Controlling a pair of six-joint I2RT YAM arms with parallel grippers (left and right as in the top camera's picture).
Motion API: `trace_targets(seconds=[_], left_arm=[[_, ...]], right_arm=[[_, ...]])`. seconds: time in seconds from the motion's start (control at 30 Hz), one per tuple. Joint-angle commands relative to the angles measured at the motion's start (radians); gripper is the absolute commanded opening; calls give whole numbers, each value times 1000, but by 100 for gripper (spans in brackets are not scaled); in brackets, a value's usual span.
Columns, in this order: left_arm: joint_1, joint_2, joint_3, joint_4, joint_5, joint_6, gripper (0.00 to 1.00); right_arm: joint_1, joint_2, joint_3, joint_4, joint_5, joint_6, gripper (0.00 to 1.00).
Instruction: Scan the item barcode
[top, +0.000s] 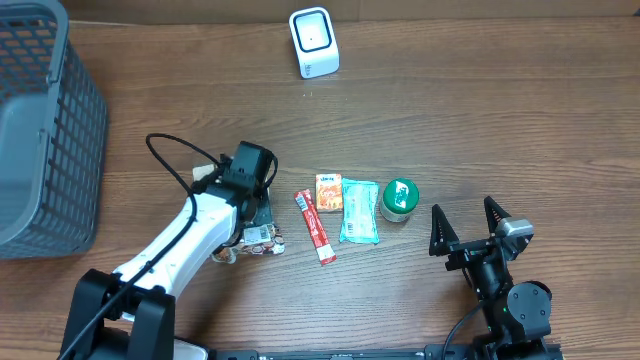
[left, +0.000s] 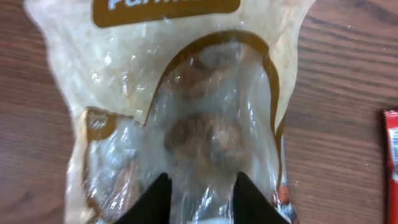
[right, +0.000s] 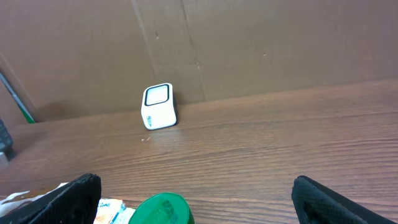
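snack bag under left tool, brown pieces seen wrist-side only

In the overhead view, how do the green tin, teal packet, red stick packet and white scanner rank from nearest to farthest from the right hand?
1. green tin, just left of the right hand.
2. teal packet, left of the tin.
3. red stick packet, further left.
4. white scanner, far off at the back.
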Motion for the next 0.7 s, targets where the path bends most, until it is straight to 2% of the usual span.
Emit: trace_targets(seconds=[0.0, 0.13, 0.37, 0.5, 0.67], left_arm=[[4, -35, 105, -109, 30, 15, 29], [4, -33, 108, -202, 138, 12, 38], [4, -33, 97, -342, 190, -7, 49], [4, -33, 59, -343, 182, -7, 50], [4, -33, -23, -259, 183, -7, 52]], right_arm=[[-5, -7, -11, 6, 9, -3, 100], [-5, -7, -11, 6, 10, -3, 100], [-5, -7, -11, 6, 10, -3, 100], [-5, -7, -11, 6, 9, -3, 100], [-5, -7, -11, 6, 9, -3, 100]])
